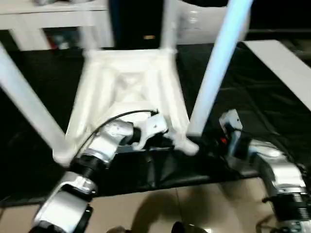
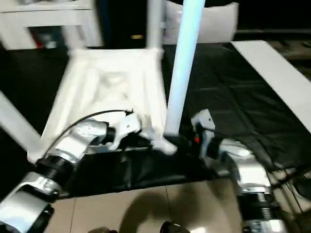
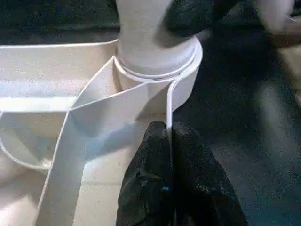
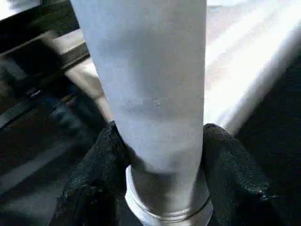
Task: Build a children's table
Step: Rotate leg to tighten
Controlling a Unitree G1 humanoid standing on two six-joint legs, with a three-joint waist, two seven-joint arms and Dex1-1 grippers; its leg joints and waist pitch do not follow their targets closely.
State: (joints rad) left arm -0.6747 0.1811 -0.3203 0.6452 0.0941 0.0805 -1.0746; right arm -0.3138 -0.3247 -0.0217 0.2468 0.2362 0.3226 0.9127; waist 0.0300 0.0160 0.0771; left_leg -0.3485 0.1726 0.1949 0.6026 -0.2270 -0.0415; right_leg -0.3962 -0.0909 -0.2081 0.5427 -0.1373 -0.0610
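Left gripper (image 3: 169, 141): clenched on the table top (image 1: 129, 87) rim.
Right gripper (image 4: 157, 141): grasping a leg (image 4: 146, 84) at its socket.
Writing: none readable.

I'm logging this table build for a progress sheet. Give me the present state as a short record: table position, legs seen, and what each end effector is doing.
table top: upside down on the black mat, ribbed underside facing up
legs seen: three standing in corner sockets; the near right leg seated in its socket
left end effector: shut on the thin rim of the table top beside that socket
right end effector: fingers on either side of the near right leg, just above the socket
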